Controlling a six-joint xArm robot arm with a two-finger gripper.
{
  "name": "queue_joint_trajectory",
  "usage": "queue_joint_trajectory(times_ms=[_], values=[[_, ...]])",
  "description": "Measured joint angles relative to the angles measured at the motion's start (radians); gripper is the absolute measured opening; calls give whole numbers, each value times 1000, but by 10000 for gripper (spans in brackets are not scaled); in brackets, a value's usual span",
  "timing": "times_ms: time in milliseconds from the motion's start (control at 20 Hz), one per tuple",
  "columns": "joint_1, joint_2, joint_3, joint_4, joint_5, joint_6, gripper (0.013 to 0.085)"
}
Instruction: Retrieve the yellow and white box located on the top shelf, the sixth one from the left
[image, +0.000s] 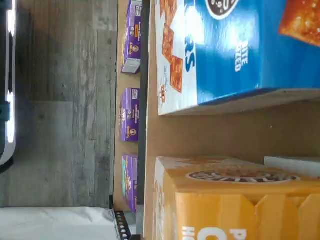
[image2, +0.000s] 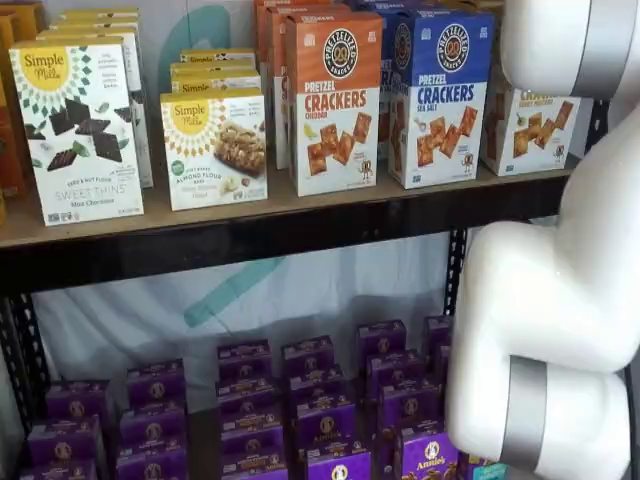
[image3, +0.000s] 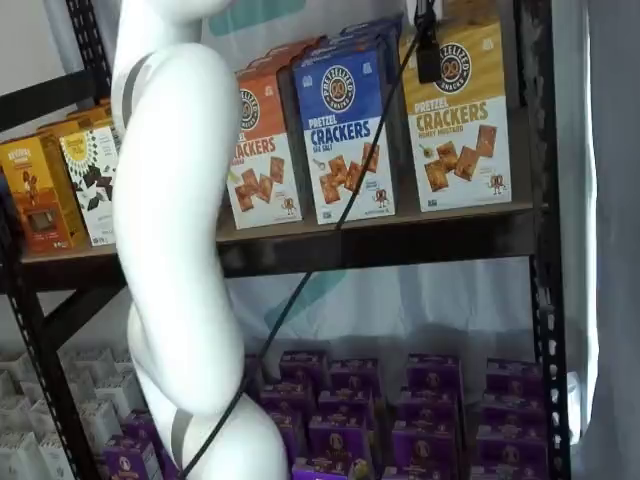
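Note:
The yellow and white box (image3: 458, 120) stands upright at the right end of the top shelf (image3: 400, 245), next to the blue-topped crackers carton (image3: 345, 130). In a shelf view the arm hides its upper part, and only its white lower half (image2: 525, 135) shows. In the wrist view its mustard-yellow top (image: 235, 200) is close, with bare board between it and the blue carton (image: 240, 50). My gripper (image3: 430, 55) hangs from the view's top edge as a black finger with a cable, in front of the yellow box's upper left corner. No gap shows.
An orange-topped crackers carton (image2: 335, 100) and Simple Mills boxes (image2: 212, 145) stand further left on the top shelf (image2: 250, 235). Several purple boxes (image2: 320, 410) fill the lower level. A black upright (image3: 540, 250) stands right of the yellow box. The white arm (image3: 180, 250) crosses the foreground.

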Motion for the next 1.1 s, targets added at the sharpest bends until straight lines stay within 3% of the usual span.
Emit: queue_joint_trajectory(times_ms=[150,600,700,1050,1100], values=[[-2,0,-2,4,1,-1,730],[-6,0,-7,9,5,-3,730],[-7,-1,-7,8,6,-4,650],[-13,-8,1,10,3,-9,650],[-14,-9,2,13,3,-9,610]])
